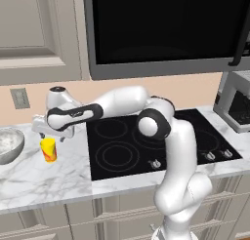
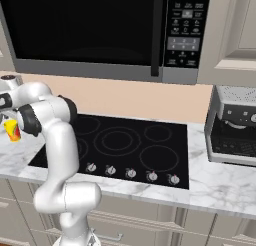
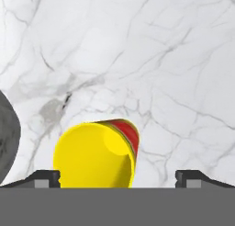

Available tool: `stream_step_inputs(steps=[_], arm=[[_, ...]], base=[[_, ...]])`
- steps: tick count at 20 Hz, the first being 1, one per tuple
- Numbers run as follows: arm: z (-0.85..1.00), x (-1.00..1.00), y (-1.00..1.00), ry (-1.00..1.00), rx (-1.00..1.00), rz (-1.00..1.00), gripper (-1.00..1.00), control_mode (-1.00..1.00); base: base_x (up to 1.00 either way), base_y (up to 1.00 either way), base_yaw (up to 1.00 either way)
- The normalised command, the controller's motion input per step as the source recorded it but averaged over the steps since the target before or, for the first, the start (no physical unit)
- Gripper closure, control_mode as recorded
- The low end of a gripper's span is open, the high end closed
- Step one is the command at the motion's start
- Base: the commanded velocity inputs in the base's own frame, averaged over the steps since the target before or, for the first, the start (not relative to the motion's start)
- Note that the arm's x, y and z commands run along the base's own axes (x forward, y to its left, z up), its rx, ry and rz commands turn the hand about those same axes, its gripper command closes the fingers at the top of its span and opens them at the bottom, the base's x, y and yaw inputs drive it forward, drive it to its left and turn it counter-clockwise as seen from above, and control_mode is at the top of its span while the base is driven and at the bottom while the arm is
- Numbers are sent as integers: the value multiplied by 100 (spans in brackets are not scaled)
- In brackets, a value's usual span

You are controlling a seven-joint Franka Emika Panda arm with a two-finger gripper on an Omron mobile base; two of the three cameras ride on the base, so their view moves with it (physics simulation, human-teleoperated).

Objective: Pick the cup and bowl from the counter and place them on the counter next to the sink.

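The small yellow cup [image 1: 48, 150] with a red-orange patch stands upright on the white marble counter [image 1: 44, 180], left of the cooktop. My gripper [image 1: 52, 136] hangs open just above it. In the hand view I look down into the cup [image 3: 96, 156], which sits between the two fingertips [image 3: 46, 178], closer to the left one, with nothing touching it. The gripper [image 3: 118, 179] holds nothing. The grey speckled bowl [image 1: 9, 144] rests on the counter left of the cup, and its rim [image 3: 7, 138] shows at the hand view's left edge. The sink is out of view.
A black glass cooktop [image 1: 146, 141] with front knobs lies right of the cup. A dark microwave [image 2: 100, 30] hangs over it. A silver coffee machine [image 2: 235, 130] stands on the counter at the far right. My arm stretches left over the cooktop.
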Motion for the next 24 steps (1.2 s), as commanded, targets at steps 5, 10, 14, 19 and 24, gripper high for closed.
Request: stream_step_inputs(steps=[5,10,14,19,24], arm=[[-6,11,10,5,-1,0,-100,-100],[-1,0,-1,4,0,-1,-100,-100],[0,-6,-17,0,0,-2,-100,-100],[-1,-2,-35,0,0,-1,-100,-100],[-10,0,-8,0,0,0,-100,-100]], base=[[0,0,0],[0,0,0],[0,0,0],[0,0,0],[0,0,0]])
